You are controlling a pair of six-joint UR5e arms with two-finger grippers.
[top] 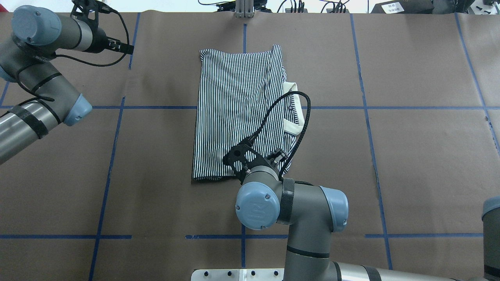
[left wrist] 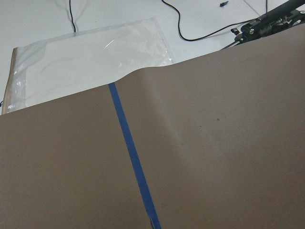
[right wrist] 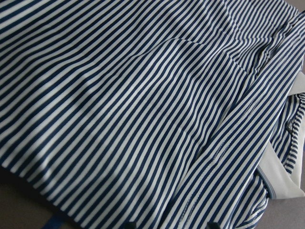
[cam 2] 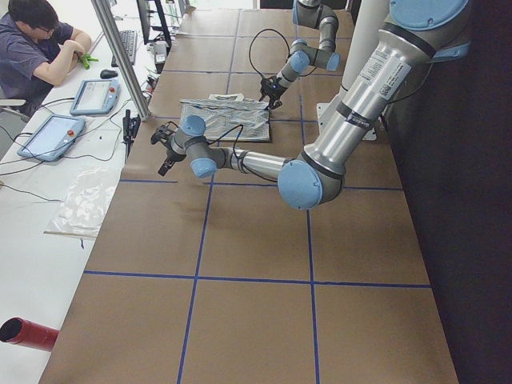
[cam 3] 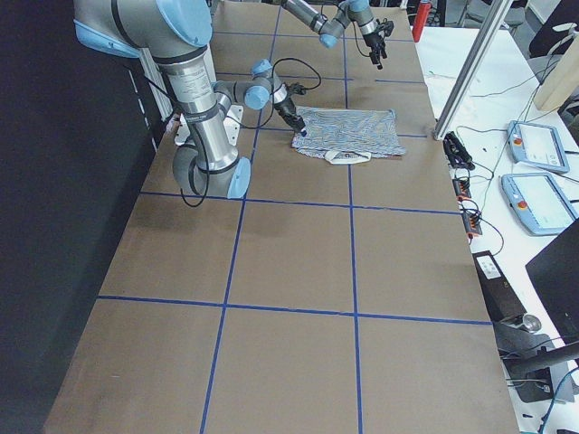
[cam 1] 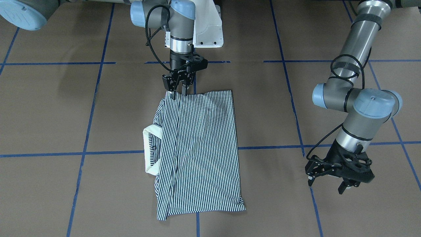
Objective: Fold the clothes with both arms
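At the centre of the front-facing view, the polo shirt (cam 1: 200, 148) lies flat on the brown table (cam 1: 49, 115), gathered into a tall rectangle. A striped panel is laid across most of it. The cream collar (cam 1: 149, 131) pokes out at the middle of the rectangle's left edge. Edges are fairly square; the lower right corner sits a little loose.

The right gripper (cam 1: 178, 92), top centre of that view, is down at the shirt's upper left corner. Its fingers are partly spread, tips on or just above the cloth. The right wrist view shows both tips apart over the stripes, with nothing pinched that I can make out.

The left gripper (cam 1: 326, 185), lower right of the view, hangs over bare table, well apart from the shirt, fingers spread and empty.

Judgement: the task is partway. At least one fold is in. The bundle is large and the collar exposed, so a further fold looks due, probably with each arm on a corner. The left arm is out of position for that.
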